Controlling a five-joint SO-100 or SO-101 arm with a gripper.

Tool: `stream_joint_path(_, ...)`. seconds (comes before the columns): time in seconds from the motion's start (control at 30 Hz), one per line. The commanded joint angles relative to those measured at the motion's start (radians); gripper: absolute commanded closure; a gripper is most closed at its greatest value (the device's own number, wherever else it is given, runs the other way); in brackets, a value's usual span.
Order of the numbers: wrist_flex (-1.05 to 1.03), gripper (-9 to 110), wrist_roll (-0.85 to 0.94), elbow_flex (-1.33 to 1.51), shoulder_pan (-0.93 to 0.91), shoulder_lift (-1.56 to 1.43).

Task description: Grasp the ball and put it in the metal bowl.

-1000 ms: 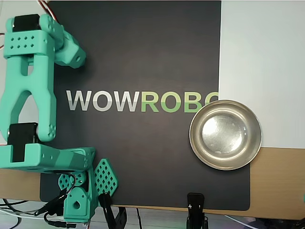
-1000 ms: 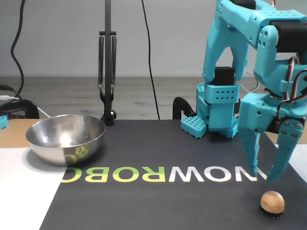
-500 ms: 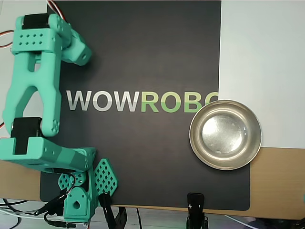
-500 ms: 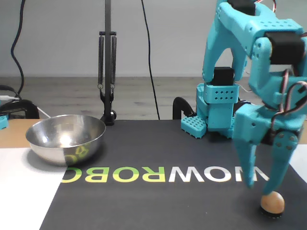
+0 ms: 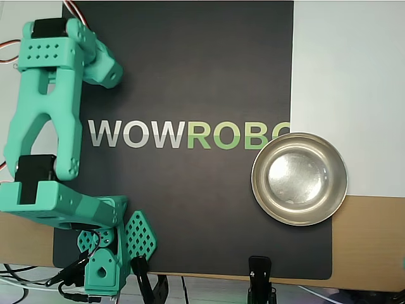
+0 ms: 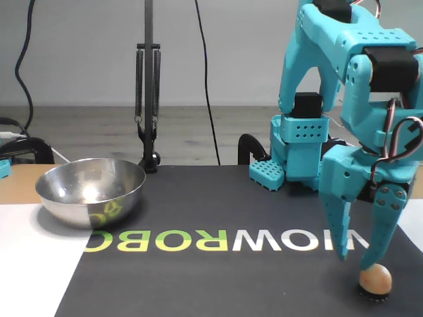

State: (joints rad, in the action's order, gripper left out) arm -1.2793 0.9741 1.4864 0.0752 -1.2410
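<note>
Black mat [image 6: 218, 277] with big lettering covers my table. At its left in the fixed view sits the shiny metal bowl [image 6: 90, 191]. My gripper [image 6: 360, 257] hangs spread just above the small, matte peach-orange ball [image 6: 375, 280].

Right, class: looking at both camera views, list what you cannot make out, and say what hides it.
- Ball: not seen in the overhead view, where the arm covers that corner.
- Gripper: in the fixed view, contact with the ball is unclear; fingertips overlap it.
- Metal bowl: its inside is hidden by its near wall in the fixed view.
</note>
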Motion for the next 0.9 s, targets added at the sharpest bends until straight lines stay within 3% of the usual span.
stream_joint_path(0.0,0.002,76,-0.002,-0.003,0.006,-0.009)
stream_joint_path(0.87,-0.028,76,-0.003,-0.002,0.037,-0.006)
